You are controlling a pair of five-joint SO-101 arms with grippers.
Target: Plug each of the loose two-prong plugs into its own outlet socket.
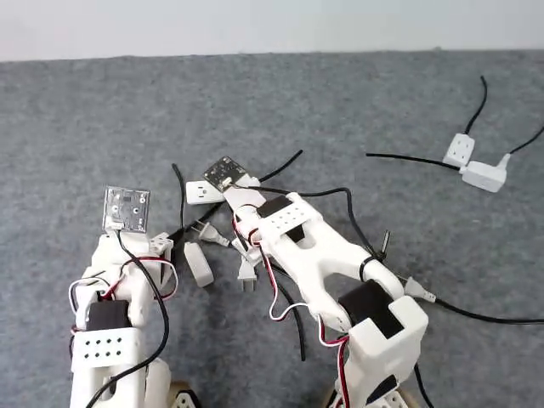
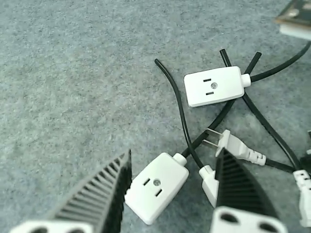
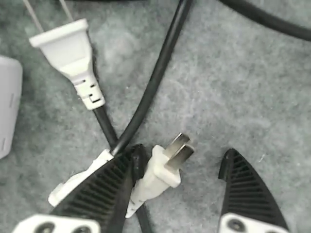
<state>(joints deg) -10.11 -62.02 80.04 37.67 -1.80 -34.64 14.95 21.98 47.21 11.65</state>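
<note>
Right gripper (image 3: 181, 154), fingers wide apart and empty, straddles a loose plug (image 3: 163, 174) on the carpet (image 3: 233, 73): just beside one finger (image 3: 104, 194), long axis slanting across the gap, prongs pointing away from the wrist; left gripper (image 2: 175, 153), likewise open and empty, straddles a socket (image 2: 156, 187).

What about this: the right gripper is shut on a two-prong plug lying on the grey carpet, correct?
No. The right gripper is open, not shut: the two-prong plug lies on the grey carpet loose within its gap, as the right wrist view shows.
</note>
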